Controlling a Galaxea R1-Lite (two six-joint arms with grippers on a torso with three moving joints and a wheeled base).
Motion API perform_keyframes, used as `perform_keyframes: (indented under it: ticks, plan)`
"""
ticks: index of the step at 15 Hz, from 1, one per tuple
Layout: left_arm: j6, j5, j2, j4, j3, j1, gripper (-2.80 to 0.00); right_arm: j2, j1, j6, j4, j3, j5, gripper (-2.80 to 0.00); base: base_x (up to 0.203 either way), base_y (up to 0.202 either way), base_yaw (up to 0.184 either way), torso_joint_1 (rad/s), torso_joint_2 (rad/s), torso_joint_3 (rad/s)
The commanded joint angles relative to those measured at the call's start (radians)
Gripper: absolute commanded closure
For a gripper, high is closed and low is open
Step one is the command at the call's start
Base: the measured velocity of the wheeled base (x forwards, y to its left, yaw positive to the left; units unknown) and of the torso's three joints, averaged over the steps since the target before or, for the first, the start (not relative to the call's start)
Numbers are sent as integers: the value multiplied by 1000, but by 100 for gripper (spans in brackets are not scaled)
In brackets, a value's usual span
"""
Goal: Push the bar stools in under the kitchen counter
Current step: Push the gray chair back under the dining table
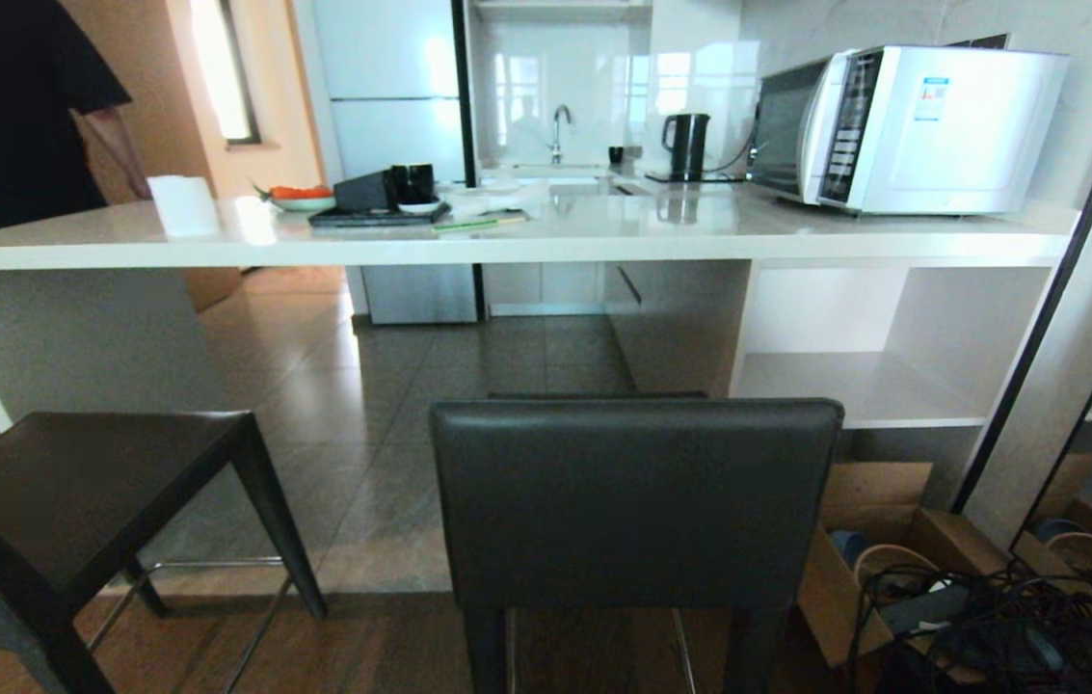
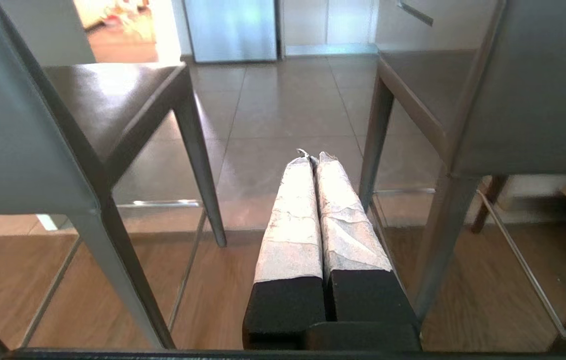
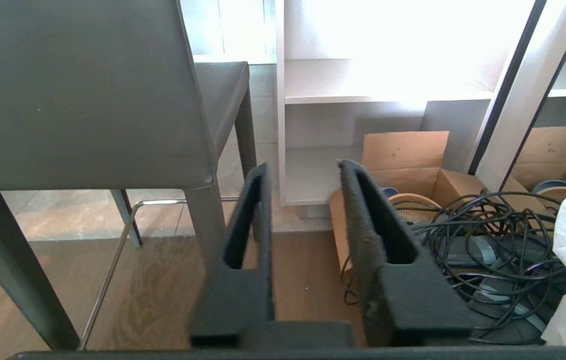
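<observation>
Head view showed me both stools short of the kitchen counter (image 1: 507,246): left stool (image 1: 73,492) angled, right stool (image 1: 637,501) square-on. My left gripper (image 2: 315,156) was pinched empty between them, right gripper (image 3: 302,170) wide. Nothing pushed yet; next needed contact with a backrest, I judged.

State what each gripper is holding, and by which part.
Nothing is held. The left gripper is shut on empty air between the two bar stools; the right gripper is open and empty.
</observation>
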Motion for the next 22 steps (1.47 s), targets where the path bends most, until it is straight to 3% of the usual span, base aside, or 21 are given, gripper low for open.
perform_keyframes:
  ticks: [1, 6, 17, 22]
  plan:
    - [-1, 4, 2, -13, 6, -1, 0, 0, 1, 0, 0, 9, 0, 0, 0, 0, 0, 0, 0, 0]
    - [-32, 32, 1, -22, 8, -2, 0, 0, 1, 0, 0, 9, 0, 0, 0, 0, 0, 0, 0, 0]
    - [-34, 33, 2, -27, 8, -2, 0, 0, 1, 0, 0, 9, 0, 0, 0, 0, 0, 0, 0, 0]
    - [-34, 33, 1, -27, 8, -2, 0, 0, -1, 0, 0, 9, 0, 0, -110, 0, -2, 1, 1, 2]
